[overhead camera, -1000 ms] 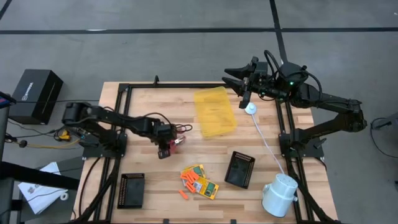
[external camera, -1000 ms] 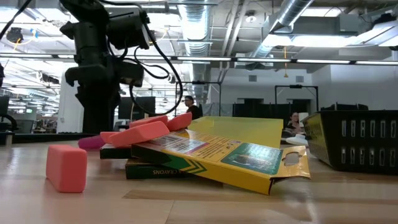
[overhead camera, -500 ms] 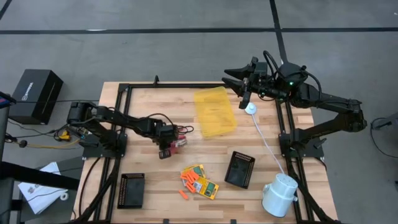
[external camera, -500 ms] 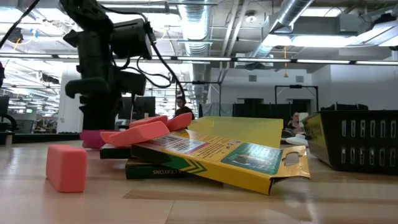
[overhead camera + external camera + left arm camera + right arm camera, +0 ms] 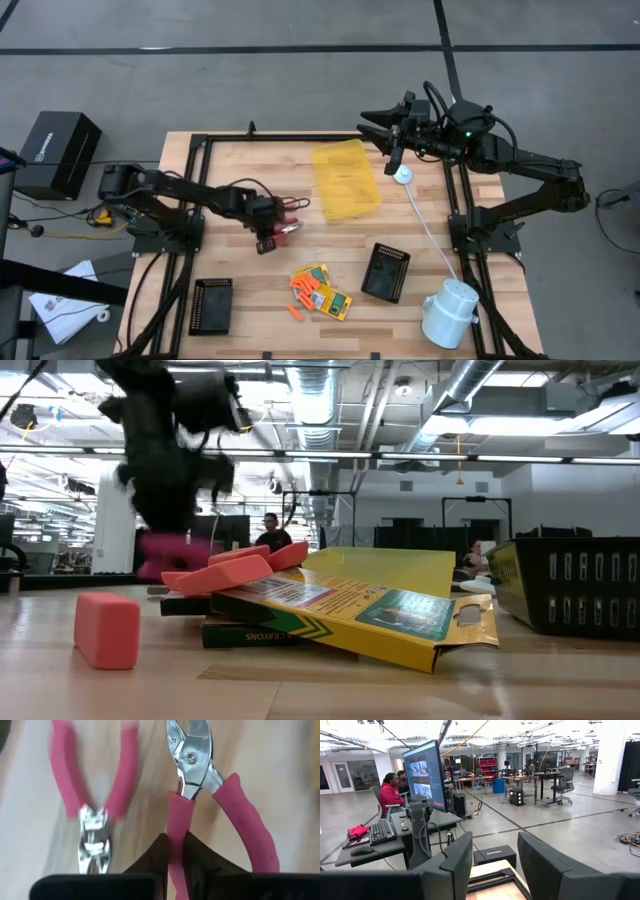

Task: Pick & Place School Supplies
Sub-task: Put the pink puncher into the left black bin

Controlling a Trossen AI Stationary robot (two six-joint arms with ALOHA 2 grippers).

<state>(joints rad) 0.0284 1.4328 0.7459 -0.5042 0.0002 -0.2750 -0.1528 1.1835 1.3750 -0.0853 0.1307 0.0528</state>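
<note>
Two red-handled plier-like tools show in the left wrist view. My left gripper (image 5: 175, 842), at the table's left middle (image 5: 270, 225), is shut on the one with bright metal jaws (image 5: 192, 755). The other tool (image 5: 92, 785) lies beside it on the wood. Yellow-and-green card boxes (image 5: 328, 295) with short orange sticks (image 5: 303, 290) on and around them lie near the front edge; the low view shows the boxes (image 5: 340, 605) stacked and tilted. My right gripper (image 5: 380, 130) hovers open above the far right edge. My left gripper pinches one red handle (image 5: 175, 815) of the tool between its two fingers (image 5: 156, 852), a short way behind the metal pivot. The fingers lie along that handle. The tool's other handle (image 5: 247, 827) splays free to the side.
A translucent yellow tray (image 5: 345, 180) lies at the far middle. One black ribbed tray (image 5: 386, 271) stands at the right front, another (image 5: 211, 305) at the left front. A white cylinder (image 5: 450, 312) with a cord sits at the right front corner. People sit beyond the table.
My left gripper has risen from the table with the red-handled tool, which now shows higher in the low view; the arm is blurred in motion. The boxes and sticks have stayed in place.
</note>
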